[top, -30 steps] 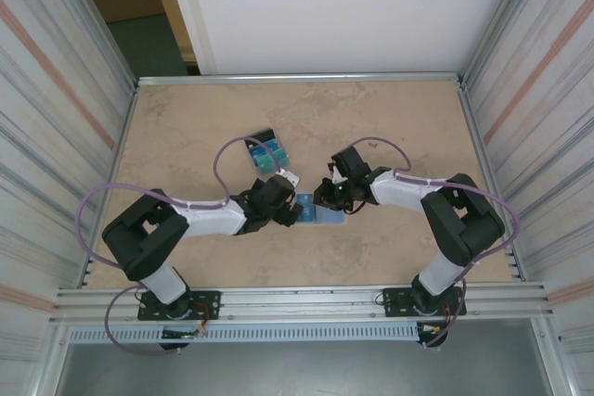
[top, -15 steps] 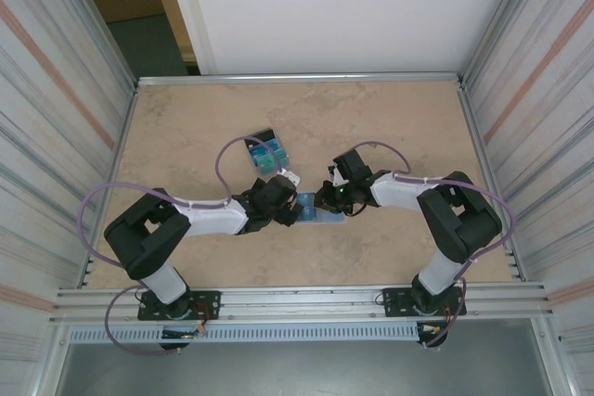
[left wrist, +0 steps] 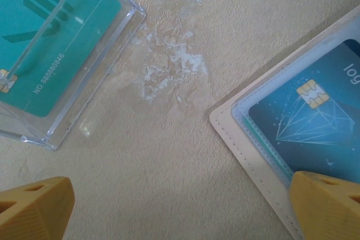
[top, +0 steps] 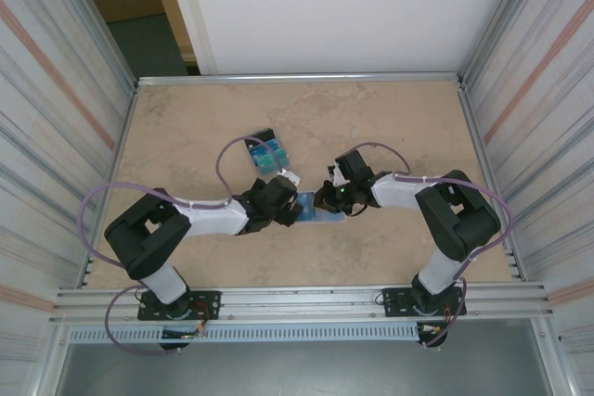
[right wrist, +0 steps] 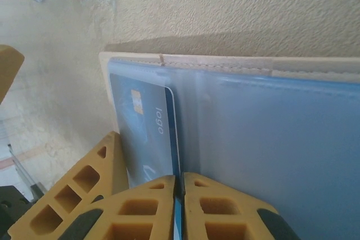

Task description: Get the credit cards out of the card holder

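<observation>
My right gripper [right wrist: 179,206] is pinching the credit card [right wrist: 149,133], left gripper [left wrist: 180,206] gaping empty; I am recommending a straight, level draw.

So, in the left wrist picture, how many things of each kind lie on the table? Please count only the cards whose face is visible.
wallet: 1
clear plastic box: 1
cards: 2, a teal card in the box and a dark blue card in the wallet
total: 4
</observation>
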Motion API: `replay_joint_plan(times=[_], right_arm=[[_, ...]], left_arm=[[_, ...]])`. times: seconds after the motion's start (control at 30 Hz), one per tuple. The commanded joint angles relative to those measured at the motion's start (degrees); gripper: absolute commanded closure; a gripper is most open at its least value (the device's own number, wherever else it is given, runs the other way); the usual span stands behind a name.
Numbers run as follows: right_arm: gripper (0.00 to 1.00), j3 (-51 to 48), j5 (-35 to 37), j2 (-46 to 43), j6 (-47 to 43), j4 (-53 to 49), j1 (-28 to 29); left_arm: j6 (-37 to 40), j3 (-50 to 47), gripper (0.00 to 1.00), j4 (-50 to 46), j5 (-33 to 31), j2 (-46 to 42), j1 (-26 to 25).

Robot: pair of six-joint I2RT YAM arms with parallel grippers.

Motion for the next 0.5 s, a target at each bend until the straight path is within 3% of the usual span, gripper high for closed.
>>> replay_joint_plan(times=[0.0,0.27,0.47], right_arm=[[0.90,-1.5,-3.3,0.2,1.7,2.8,-0.5],[0.88,-2.2,-5.7,0.3,2.3,5.2,-0.9],[0.96,-2.6,-5.2,-0.2,2.4,5.0,-1.3]], left_arm=[[1.4,1.0,0.01,-2.6,-1.1,1.5,-0.7],[1.5,1.4,0.01,-2.8,-1.4,1.7,-1.1],[1.7,1.6,0.01,-3.1,-1.8,1.6,-1.2]])
